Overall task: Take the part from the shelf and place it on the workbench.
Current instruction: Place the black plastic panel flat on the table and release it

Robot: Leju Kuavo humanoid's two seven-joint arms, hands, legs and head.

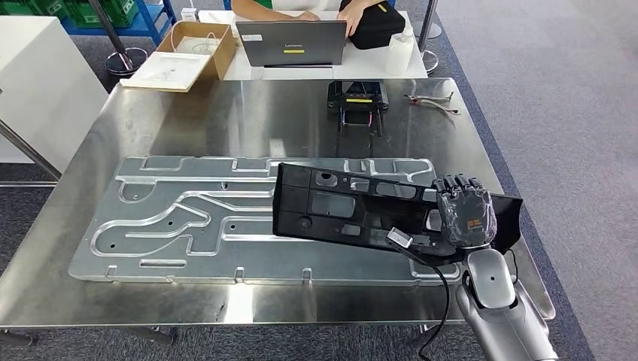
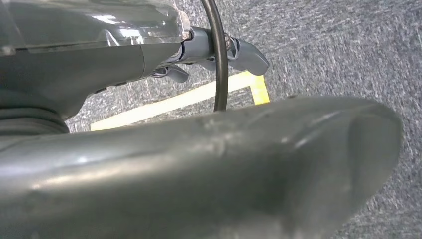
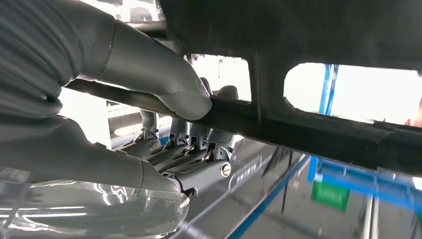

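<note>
Right hand (image 1: 466,214) clamped on black part's (image 1: 353,210) right end, thumb under rail. Part over workbench (image 1: 226,120) near front-right corner. Looks stiff, light, long; end grip invites sag.

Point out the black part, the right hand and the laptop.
black part (image 1: 338,207), head view, its slotted middle.
right hand (image 1: 466,214), head view, back of hand.
laptop (image 1: 293,41), head view, its lid.

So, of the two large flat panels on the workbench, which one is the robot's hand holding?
The black plastic panel, gripped by the right hand at its right end. The silver metal panel lies flat beneath it.
</note>
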